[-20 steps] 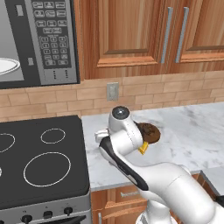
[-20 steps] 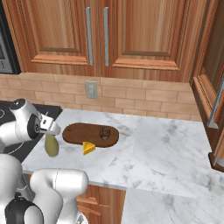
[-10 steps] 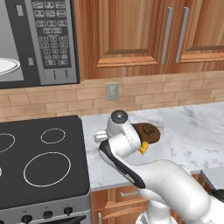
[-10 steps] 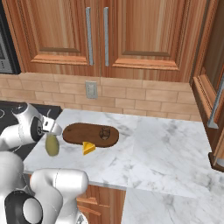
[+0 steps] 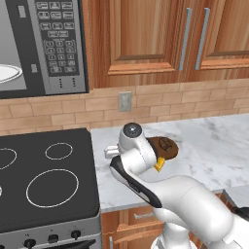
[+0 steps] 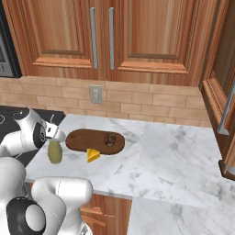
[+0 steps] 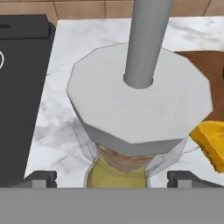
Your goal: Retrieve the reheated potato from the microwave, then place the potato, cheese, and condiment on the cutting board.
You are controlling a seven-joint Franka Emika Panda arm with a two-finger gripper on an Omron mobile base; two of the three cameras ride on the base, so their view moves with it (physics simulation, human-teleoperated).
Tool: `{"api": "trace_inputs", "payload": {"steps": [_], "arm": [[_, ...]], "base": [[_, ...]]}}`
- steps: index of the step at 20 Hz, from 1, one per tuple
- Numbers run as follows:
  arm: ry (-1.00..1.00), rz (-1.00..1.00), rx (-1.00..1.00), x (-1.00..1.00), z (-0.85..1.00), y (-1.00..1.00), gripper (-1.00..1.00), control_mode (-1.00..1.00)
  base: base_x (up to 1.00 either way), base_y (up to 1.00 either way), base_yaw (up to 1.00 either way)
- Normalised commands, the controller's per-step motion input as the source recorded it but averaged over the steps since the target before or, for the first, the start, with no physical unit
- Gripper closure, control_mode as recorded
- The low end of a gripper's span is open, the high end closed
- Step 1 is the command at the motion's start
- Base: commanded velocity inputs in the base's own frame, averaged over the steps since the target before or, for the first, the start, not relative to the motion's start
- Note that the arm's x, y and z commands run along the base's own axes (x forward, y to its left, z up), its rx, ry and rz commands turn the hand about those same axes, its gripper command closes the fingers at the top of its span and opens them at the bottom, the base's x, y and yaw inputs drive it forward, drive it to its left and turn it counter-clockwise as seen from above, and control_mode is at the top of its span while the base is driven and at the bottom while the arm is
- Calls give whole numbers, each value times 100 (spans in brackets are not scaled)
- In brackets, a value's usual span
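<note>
You have the condiment [image 6: 55, 152] standing upright on the marble counter [image 6: 174, 156], just off the left end of the cutting board [image 6: 82, 139] and right beside the stove [image 5: 44, 185]. Its long axis runs vertically, and the pale top points straight up past your gripper [image 7: 112, 178], which is tilted toward the bottle. In the hand view you look at the bottle at a slant from above: the wide pale cap [image 7: 140, 100] sits dead centre, the olive body peeks out below it, and your two fingertips [image 7: 41, 178] stand spread wide, one on each side of the bottle, touching nothing. So the move ahead is, by my reckoning, a slanting move forward and down until the fingers bracket the neck or body, then a squeeze. The board lies to the bottle's right, long axis along the counter's length, with only a dark flat mark on its right half. The cheese [image 6: 93, 155] rests on the counter at the board's front edge, not yet on it.
</note>
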Motion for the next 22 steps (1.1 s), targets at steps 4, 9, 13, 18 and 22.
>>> {"api": "trace_inputs", "payload": {"steps": [4, 9, 13, 18, 22], "arm": [[0, 0, 0, -5, 0, 1, -100, -100], [0, -5, 0, -11, 0, 2, -100, -100], [-6, -14, 0, -10, 0, 1, -100, -100], [-12, -20, 0, -5, 0, 1, -100, -100], [-8, -14, 0, 2, 0, 0, -100, -100]], "base": [[0, 0, 0], [0, 0, 0], [0, 0, 0], [0, 0, 0], [0, 0, 0]]}}
